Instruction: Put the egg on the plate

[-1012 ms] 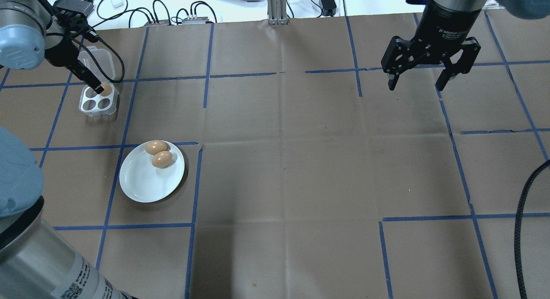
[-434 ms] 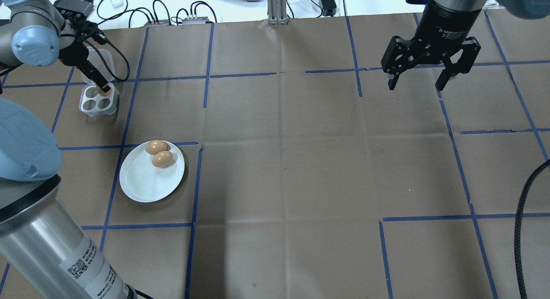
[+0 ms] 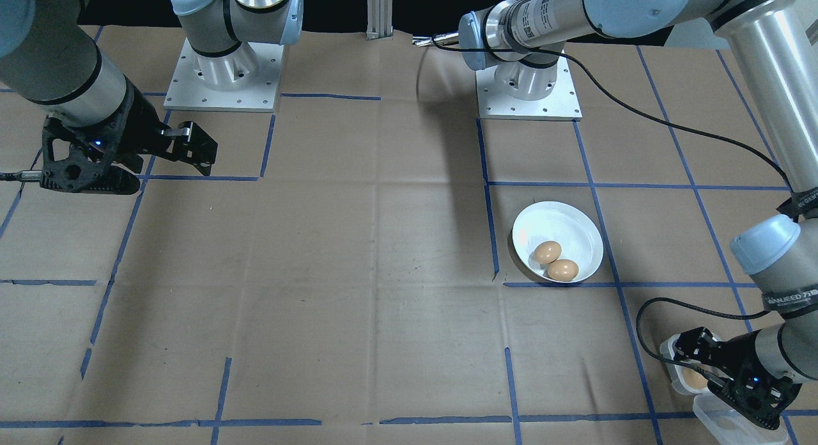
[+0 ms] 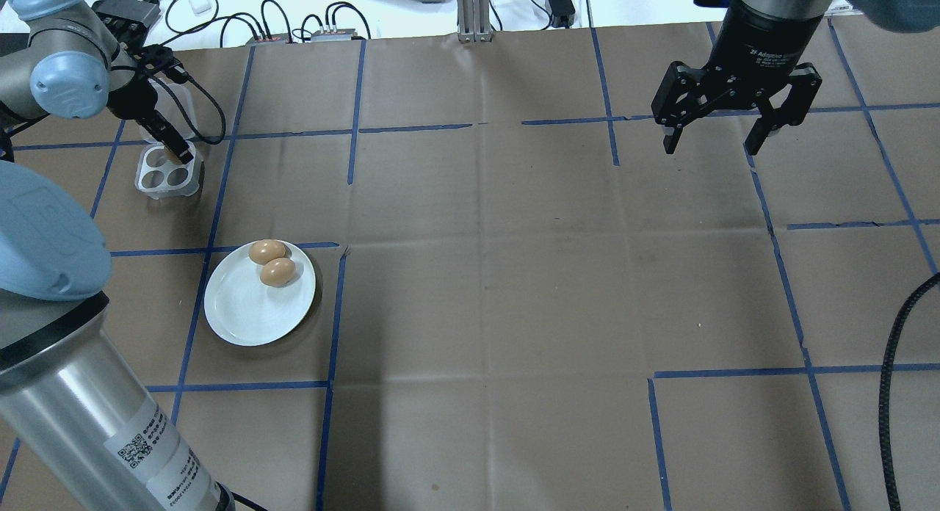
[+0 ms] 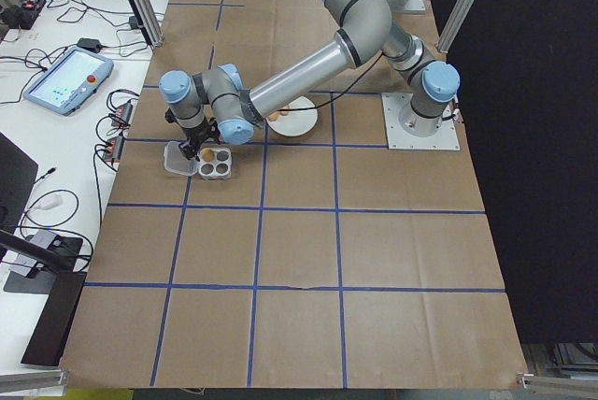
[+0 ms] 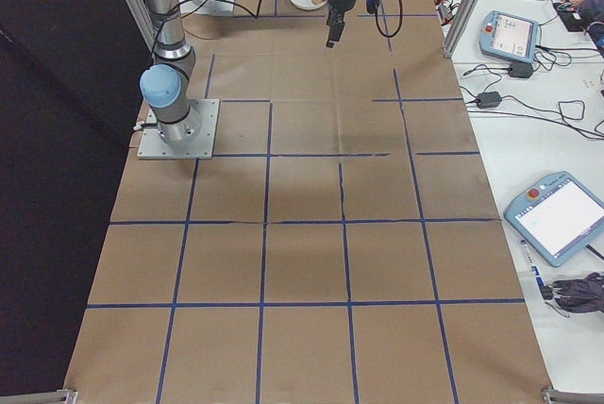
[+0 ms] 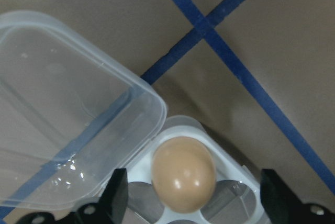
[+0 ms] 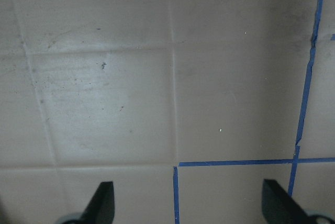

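Observation:
One brown egg (image 7: 183,174) sits in a corner hole of the small white egg tray (image 4: 163,177). My left gripper (image 7: 193,198) is open and low over it, with one finger on each side of the egg and a gap to each. From overhead the left gripper (image 4: 178,153) hides that egg. The white plate (image 4: 242,313) lies nearer the robot on the left side and holds two brown eggs (image 4: 277,272) at its far rim. My right gripper (image 4: 711,147) hangs open and empty above the far right of the table.
The tray's clear lid (image 7: 68,119) is folded open behind the tray. Blue tape lines (image 4: 352,129) grid the brown paper table cover. Cables and boxes (image 4: 323,26) lie past the table's far edge. My left arm's big elbow (image 4: 44,232) fills the near left corner.
My left wrist has swung in over the tray and the fingers have come down around the egg, which now hides it from overhead. The right arm, plate and eggs have not moved.

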You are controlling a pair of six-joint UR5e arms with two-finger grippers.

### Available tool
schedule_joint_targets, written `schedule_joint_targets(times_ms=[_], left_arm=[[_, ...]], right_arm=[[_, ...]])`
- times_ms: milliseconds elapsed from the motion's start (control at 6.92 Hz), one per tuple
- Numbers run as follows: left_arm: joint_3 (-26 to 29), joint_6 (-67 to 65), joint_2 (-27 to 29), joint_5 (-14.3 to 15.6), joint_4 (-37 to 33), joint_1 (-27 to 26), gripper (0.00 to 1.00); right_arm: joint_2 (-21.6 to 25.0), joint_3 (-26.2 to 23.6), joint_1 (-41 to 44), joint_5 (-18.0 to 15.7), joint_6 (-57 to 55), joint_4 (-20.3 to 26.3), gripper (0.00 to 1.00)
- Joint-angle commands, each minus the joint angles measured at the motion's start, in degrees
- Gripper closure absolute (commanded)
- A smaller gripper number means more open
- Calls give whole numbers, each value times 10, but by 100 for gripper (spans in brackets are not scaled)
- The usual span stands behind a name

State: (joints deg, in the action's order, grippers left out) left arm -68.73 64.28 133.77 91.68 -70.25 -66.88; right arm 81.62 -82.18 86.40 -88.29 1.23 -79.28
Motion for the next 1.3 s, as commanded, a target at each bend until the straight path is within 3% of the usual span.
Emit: schedule_joint_targets(times_ms=[0, 1157], left_arm=[[0, -2, 2, 0, 3, 1, 11], [13, -8, 11, -2, 6, 1, 21]], right_arm=[[-1, 0, 0, 0, 0, 0, 0], [0, 0, 0, 0, 0, 0, 0]])
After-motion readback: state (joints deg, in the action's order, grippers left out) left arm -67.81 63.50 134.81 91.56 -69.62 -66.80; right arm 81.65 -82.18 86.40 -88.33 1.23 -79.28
